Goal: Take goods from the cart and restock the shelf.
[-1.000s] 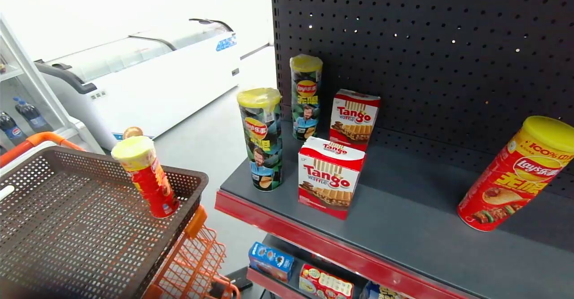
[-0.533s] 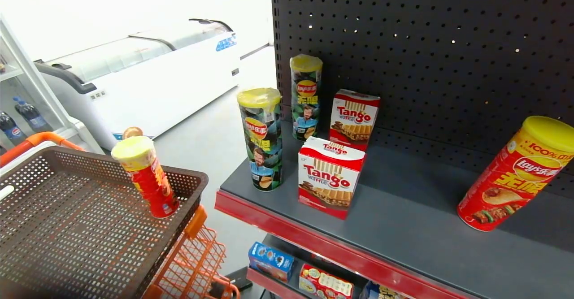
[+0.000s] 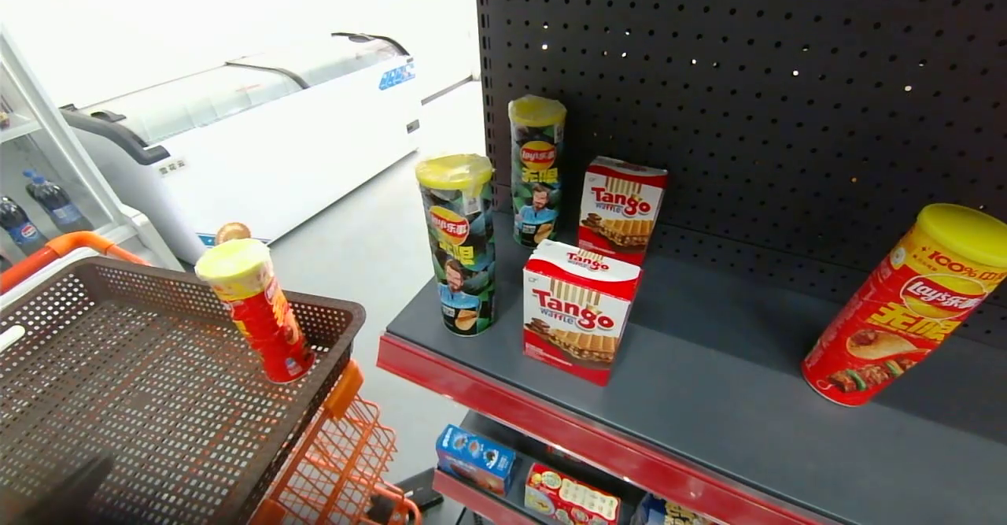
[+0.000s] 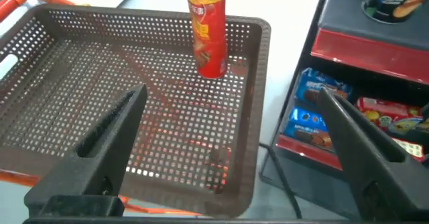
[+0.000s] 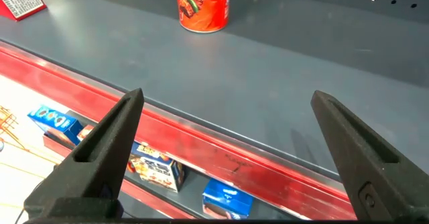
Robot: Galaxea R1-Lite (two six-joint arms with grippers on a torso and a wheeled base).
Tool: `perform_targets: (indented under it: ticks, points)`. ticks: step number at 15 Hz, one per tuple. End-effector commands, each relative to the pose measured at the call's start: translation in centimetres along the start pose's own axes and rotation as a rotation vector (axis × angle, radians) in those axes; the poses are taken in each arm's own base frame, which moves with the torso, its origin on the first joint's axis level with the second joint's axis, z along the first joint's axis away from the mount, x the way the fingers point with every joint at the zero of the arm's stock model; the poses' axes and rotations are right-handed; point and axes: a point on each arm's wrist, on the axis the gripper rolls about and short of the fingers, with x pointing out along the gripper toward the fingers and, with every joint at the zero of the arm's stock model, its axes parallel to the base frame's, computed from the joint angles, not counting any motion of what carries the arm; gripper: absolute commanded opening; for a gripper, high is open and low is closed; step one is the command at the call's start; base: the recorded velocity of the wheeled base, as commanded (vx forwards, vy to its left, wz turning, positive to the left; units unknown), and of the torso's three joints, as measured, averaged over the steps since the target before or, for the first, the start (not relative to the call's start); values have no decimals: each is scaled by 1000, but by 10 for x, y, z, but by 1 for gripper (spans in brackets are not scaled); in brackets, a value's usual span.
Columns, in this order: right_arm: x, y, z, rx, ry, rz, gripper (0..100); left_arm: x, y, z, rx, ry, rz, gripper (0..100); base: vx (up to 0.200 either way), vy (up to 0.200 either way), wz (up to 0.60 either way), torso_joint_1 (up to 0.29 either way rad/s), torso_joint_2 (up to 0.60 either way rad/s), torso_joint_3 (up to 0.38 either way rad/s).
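A red chip can [image 3: 256, 311] with a yellow lid stands upright in the brown mesh basket [image 3: 118, 399] on the cart, near its far right corner. My left gripper [image 4: 229, 92] hangs open above the basket, short of that red chip can [image 4: 209, 29]. A dark part of my left arm [image 3: 59, 489] shows at the lower left corner. On the grey shelf [image 3: 708, 399] another red chip can [image 3: 905, 308] stands at the right. My right gripper [image 5: 226, 96] is open and empty over the shelf's red front edge [image 5: 201, 150], in front of this can [image 5: 203, 6].
Two dark chip cans [image 3: 460, 245] [image 3: 536, 171] and two wafer boxes [image 3: 580, 311] [image 3: 621, 208] stand at the shelf's left end. A pegboard [image 3: 747, 100] backs the shelf. Boxes [image 3: 474, 456] fill the lower shelf. A white freezer [image 3: 260, 131] stands behind the orange cart [image 3: 338, 462].
A dark part of my left arm has come into the head view's lower left corner. The cans, boxes and cart have not moved.
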Motion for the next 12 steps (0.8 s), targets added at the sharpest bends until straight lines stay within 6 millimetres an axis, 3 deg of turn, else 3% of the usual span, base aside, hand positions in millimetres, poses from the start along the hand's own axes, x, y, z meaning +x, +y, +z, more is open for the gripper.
perform_targets:
  ticks: [1, 4, 8, 10, 12]
  points:
    - [0, 0, 0, 0, 1, 0, 100, 66, -1, 14, 19, 133, 18, 100, 0, 0, 0, 0, 0, 0]
    - [0, 0, 0, 0, 1, 0, 100, 120, -2, 4, 19, 158, 23, 100, 0, 0, 0, 0, 0, 0]
    - [0, 0, 0, 0, 1, 0, 100, 161, 2, -12, 19, 223, 100, 100, 0, 0, 0, 0, 0, 0]
    - [0, 0, 0, 0, 1, 0, 100, 166, 1, -14, 21, 232, 98, 100, 0, 0, 0, 0, 0, 0]
    - [0, 0, 0, 0, 1, 0, 100, 189, 2, -24, 17, 196, 104, 100, 0, 0, 0, 0, 0, 0]
